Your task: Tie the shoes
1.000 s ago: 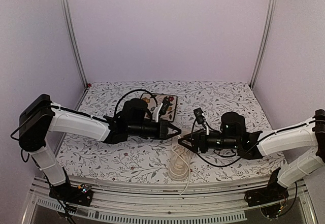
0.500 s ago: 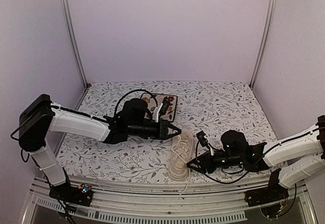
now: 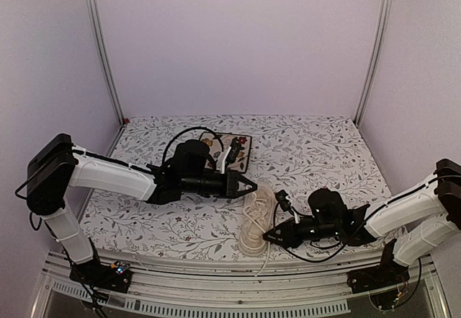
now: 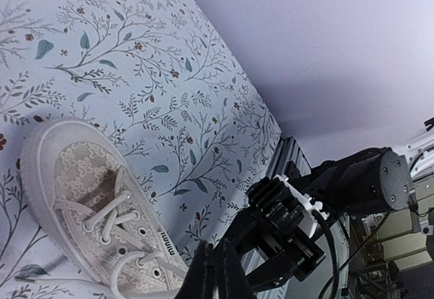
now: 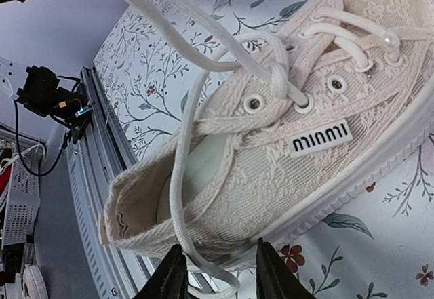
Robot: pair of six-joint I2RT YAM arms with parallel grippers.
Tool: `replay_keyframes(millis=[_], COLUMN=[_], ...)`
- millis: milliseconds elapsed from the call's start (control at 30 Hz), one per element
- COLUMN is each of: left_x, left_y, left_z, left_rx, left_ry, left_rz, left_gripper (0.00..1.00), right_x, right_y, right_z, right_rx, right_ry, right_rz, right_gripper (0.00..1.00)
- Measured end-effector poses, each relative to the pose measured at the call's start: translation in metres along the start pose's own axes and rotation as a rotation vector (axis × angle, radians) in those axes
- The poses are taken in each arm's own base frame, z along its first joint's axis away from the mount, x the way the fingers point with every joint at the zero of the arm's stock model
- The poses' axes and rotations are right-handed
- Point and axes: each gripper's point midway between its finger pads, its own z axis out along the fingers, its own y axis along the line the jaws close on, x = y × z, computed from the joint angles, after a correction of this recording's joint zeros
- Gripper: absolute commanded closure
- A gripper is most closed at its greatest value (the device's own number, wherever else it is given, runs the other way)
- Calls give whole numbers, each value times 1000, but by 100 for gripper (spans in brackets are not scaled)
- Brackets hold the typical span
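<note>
Over the floral counter (image 3: pixel 324 152), our left hand (image 3: pixel 253 186) pinches a lace (image 5: pixel 176 28) of the cream shoe (image 5: pixel 285 156) while our right hand (image 5: pixel 220 251) gapes at its heel.

Cream low-top sneaker (image 5: pixel 291 150) sits upright, its untied laces (image 5: pixel 203 48) drawn upward.

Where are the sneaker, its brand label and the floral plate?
Sneaker (image 5: pixel 268 177): right wrist view, side panel.
Brand label (image 5: pixel 321 137): right wrist view, its lettering.
Floral plate (image 3: pixel 243 145): top external view, right rim.

Cream lace-patterned sneaker (image 5: pixel 285 143), floral-print tablecloth (image 3: pixel 324 145)
</note>
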Motion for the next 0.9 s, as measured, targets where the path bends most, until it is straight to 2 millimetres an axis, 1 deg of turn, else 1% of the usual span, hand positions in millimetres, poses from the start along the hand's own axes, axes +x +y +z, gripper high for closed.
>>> replay_keyframes(millis=[100, 200, 233, 300, 433, 600, 700, 800, 900], left_x=[1, 1, 1, 1, 2, 4, 5, 6, 7], left_y=[0, 0, 0, 0, 1, 2, 1, 1, 0], left_z=[0, 0, 0, 1, 1, 1, 1, 1, 1], left_rx=[2, 1, 2, 2, 2, 2, 5, 10, 16], left_ry=[3, 4, 4, 5, 8, 12, 17, 22, 25], left_rz=[0, -1, 0, -1, -2, -2, -2, 4, 9], left_gripper=[100, 100, 100, 100, 100, 100, 100, 100, 100], right_x=[0, 0, 0, 1, -4, -25, -41, -62, -80], right_y=[2, 3, 3, 2, -2, -2, -9, -18, -25], right_z=[2, 3, 2, 2, -3, -18, -21, -23, -19], right_rx=[-13, -26, -29, -26, 2, 51, 107, 163, 203], right_ry=[0, -4, -7, -12, -44, -125, -145, -165, -167], right_rz=[-2, -1, 4, 14, 44, 74, 92, 106, 104], right_gripper=[68, 79, 87, 96, 98, 98, 98, 98, 98])
